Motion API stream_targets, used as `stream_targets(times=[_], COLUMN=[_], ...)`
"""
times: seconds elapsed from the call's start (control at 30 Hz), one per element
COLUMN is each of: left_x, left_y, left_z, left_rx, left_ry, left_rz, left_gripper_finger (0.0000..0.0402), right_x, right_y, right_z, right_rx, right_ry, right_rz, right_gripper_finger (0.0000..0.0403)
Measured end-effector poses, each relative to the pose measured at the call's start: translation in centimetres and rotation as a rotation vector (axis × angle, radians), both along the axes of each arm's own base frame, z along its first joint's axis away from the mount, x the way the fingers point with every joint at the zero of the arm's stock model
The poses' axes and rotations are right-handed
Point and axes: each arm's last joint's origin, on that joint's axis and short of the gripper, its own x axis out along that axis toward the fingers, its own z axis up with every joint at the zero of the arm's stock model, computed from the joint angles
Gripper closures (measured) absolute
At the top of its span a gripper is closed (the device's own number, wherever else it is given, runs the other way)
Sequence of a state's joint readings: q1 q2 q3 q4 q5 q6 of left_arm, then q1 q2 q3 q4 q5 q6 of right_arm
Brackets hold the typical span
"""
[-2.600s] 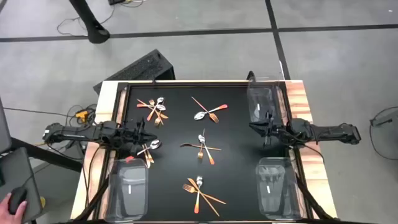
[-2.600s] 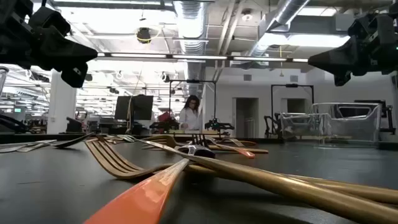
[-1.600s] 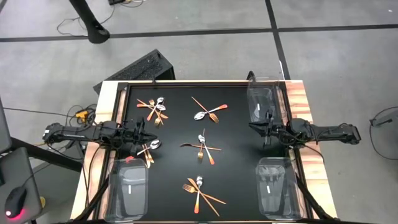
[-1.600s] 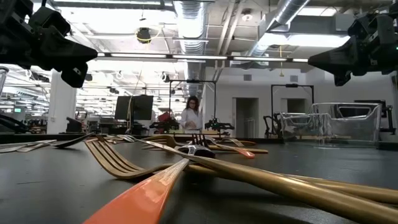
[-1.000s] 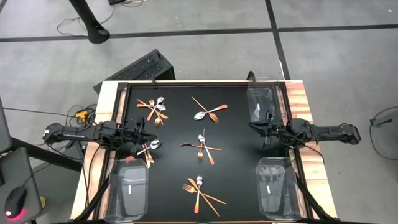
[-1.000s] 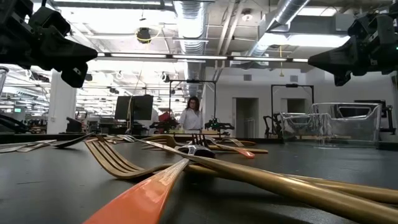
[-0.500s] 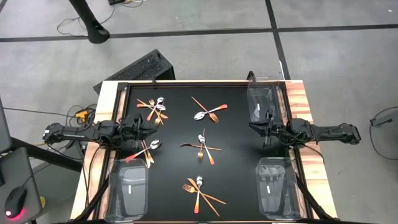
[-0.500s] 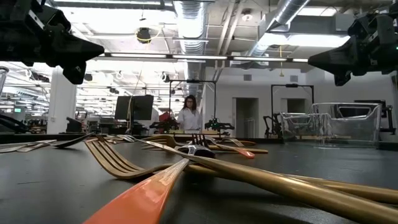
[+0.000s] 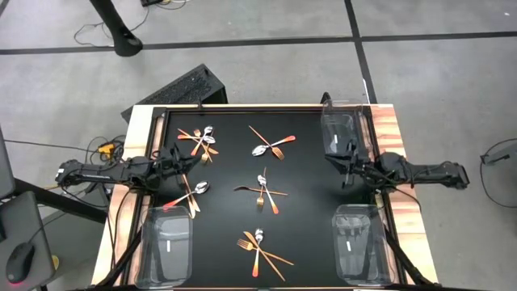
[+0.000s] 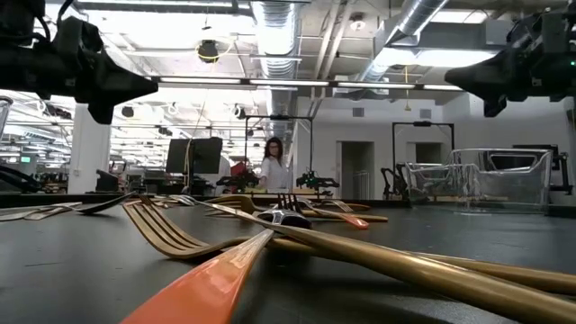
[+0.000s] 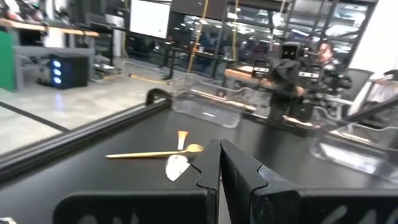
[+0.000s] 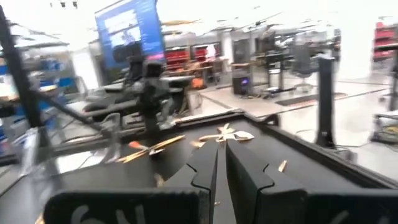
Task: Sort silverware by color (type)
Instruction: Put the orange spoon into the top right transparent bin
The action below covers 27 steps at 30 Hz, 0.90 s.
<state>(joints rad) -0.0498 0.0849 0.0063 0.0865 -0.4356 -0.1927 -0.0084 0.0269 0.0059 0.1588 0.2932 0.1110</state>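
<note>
Dark arms reach level over your table (image 9: 234,162) — left tool (image 9: 192,158) pressed together above silverware (image 9: 197,142); right tool (image 9: 341,168) nearly closed, empty, beside bin (image 9: 339,133).

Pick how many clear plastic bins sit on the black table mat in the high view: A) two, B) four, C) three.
C: one clear plastic bin sits at the mat's near left, a second clear bin at far right and a third clear bin at near right; no bin is at the far left.
</note>
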Motion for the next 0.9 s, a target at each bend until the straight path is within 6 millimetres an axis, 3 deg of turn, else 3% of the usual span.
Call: stream_targets(times=[0.23,0.37,0.63,0.9], left_x=[0.0,0.0,0.7,1.6], left_y=[0.0,0.1,0.1,1.1], left_z=[0.1,0.4,-0.1,-0.6], left_rx=[-0.009,-0.016,-0.029,0.036], left_ry=[-0.011,-0.044,0.011,0.101], left_rz=[0.016,0.023,0.047,0.207], left_gripper_finger=[0.0401,0.0395,0.0343,0.0298], right_x=[0.1,0.7,3.5,7.3], right_y=[-1.0,-1.4,-2.8,-5.9], right_z=[-0.1,1.3,4.0,3.9], right_rx=[0.132,0.132,0.144,0.21], right_ry=[0.018,0.041,0.137,0.273], right_rz=[-0.125,-0.155,-0.239,-0.37], right_gripper_finger=[0.0341,0.0325,0.0244,0.018])
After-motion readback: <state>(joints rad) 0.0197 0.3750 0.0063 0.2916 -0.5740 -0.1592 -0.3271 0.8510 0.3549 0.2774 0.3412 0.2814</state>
